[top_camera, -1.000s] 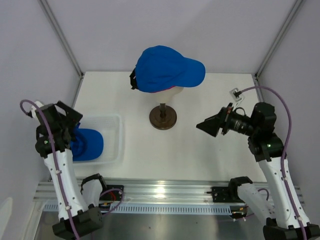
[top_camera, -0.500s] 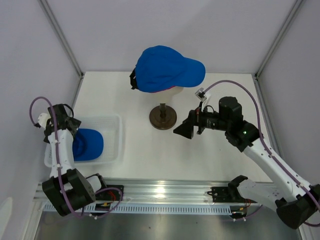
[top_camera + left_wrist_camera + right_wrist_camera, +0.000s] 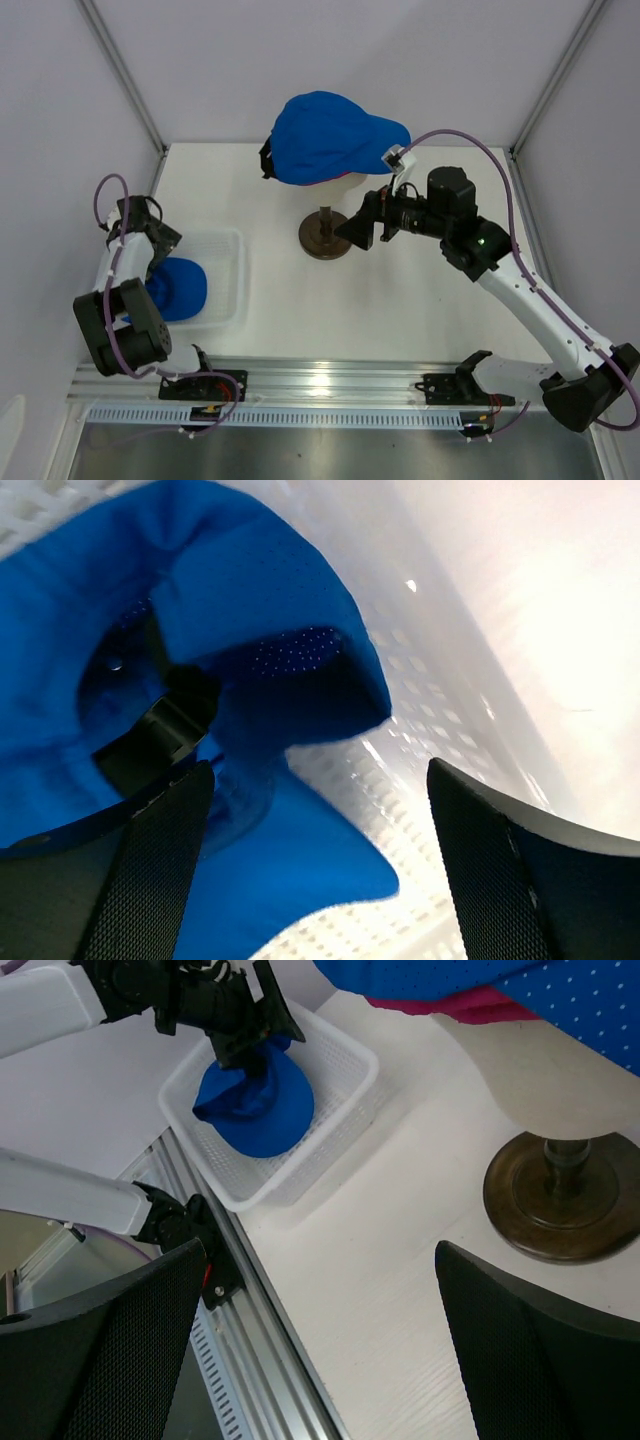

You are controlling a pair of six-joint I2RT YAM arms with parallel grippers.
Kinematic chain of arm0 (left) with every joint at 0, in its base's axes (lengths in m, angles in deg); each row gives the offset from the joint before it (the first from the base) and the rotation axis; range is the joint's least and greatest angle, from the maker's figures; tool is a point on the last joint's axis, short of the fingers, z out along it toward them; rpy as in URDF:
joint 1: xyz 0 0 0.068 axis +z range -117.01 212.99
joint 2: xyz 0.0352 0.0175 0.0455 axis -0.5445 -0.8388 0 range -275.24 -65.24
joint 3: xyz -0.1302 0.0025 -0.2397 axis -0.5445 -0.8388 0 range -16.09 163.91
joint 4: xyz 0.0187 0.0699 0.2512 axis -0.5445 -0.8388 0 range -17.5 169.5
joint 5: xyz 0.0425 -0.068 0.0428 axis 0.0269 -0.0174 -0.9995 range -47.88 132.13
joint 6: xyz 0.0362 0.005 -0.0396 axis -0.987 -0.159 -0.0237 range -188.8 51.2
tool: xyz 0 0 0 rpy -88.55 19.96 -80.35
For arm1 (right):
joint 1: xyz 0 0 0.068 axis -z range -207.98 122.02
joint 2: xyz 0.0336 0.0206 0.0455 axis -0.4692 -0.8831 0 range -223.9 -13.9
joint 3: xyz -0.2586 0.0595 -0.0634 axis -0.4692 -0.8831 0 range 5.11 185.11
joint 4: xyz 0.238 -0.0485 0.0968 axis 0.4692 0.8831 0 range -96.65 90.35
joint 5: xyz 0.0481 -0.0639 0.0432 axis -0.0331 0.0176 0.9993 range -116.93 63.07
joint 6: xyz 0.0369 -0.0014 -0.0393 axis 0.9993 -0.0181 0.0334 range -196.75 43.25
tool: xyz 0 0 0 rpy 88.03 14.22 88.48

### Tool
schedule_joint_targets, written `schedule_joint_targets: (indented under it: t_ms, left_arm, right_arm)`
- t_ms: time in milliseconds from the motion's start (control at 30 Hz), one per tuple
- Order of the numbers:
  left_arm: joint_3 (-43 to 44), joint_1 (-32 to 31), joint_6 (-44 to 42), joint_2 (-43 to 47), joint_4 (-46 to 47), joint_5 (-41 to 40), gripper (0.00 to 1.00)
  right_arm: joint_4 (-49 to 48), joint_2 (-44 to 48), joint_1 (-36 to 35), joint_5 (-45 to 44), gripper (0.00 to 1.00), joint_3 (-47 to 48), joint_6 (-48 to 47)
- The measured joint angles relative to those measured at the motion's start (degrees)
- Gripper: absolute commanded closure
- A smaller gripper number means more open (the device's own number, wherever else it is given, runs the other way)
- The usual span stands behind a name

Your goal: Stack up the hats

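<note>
L end effector [image 3: 318,780] is spread wide, straddling the crumpled royal-blue cap [image 3: 178,288] in the white mesh basket [image 3: 228,270]; not clamped yet. R end effector [image 3: 320,1255] is released & empty, near the mannequin stand [image 3: 326,236]. Second blue cap [image 3: 330,135] sits over a magenta cap [image 3: 470,1002] on the mannequin head [image 3: 560,1090]. Risk: L pinches only loose fabric, or snags the mesh so the basket lifts w/ the cap.

Left gripper [image 3: 153,244] points down, right gripper [image 3: 351,226] points leftward, both spread wide.
</note>
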Motion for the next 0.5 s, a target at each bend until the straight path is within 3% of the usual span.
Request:
schedule_joint_targets:
  t_ms: [67, 167, 267, 300, 333, 500]
  left_arm:
    - [0.7, -0.6, 0.0, -3.6, -0.1, -0.6, 0.12]
    - [0.8, -0.9, 0.6, -6.6, -1.0, -1.7, 0.24]
    - [0.8, -0.9, 1.4, -6.9, -1.9, -2.7, 0.56]
    - [0.8, -0.9, 1.5, -6.8, -1.8, -2.9, 0.89]
    - [0.8, -0.9, 2.0, -6.6, -1.9, -3.1, 0.99]
    - [1.0, -1.0, 0.8, -2.8, -4.6, -3.2, 0.99]
  right_arm:
    - [0.1, -0.1, 0.0, -0.6, 0.00, 0.4, -0.2]
    - [0.3, -0.1, 0.0, -1.3, 0.00, 0.5, -0.4]
    - [0.4, 0.0, 0.0, -1.5, 0.00, 0.5, -0.4]
    - [0.4, 0.0, 0.0, -1.5, 0.01, 0.5, -0.4]
    - [0.4, 0.0, 0.0, -1.5, 0.01, 0.5, -0.4]
    - [-0.7, 0.8, -0.2, -1.8, 0.00, -0.6, 1.2]
